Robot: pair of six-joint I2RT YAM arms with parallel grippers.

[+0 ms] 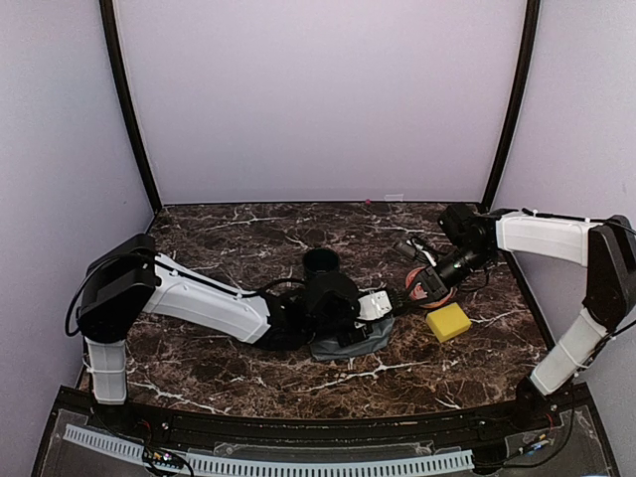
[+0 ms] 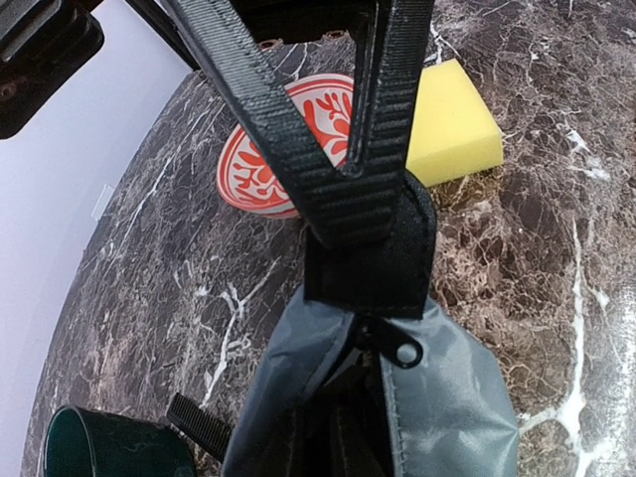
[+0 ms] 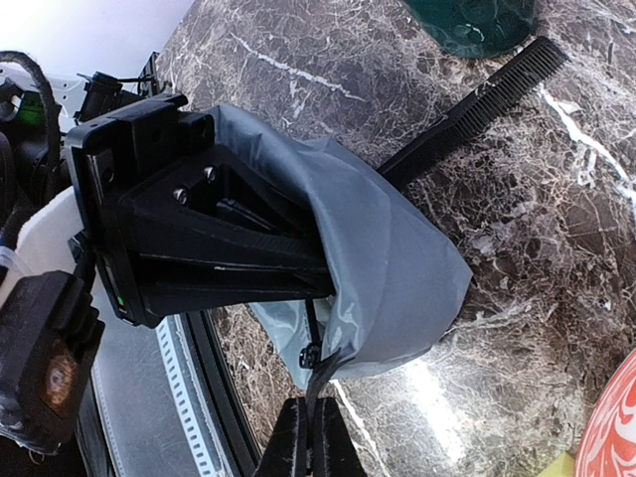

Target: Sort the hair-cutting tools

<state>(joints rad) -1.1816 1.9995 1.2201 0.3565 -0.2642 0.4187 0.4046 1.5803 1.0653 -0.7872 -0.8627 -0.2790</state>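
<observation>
A grey zip pouch [image 1: 350, 342] lies at the table's middle, between both arms. My left gripper [image 1: 370, 310] is slightly open inside the pouch [image 3: 397, 248] mouth, its fingertips hidden in the folds. My right gripper [image 3: 308, 437] is shut on the black pull tab [image 2: 368, 258] at the zipper end, beside the metal zipper pull [image 2: 402, 350]. A long black comb [image 3: 477, 104] sticks out from behind the pouch toward the cup. I cannot tell whether its other end is inside. The comb's tip [image 2: 199, 422] shows near the cup.
A dark green cup [image 1: 321, 262] stands just behind the left gripper. A red-and-white patterned plate [image 1: 429, 288] lies under the right wrist, with a yellow sponge [image 1: 448, 322] beside it. White walls enclose the marble table [image 1: 219, 238] on three sides.
</observation>
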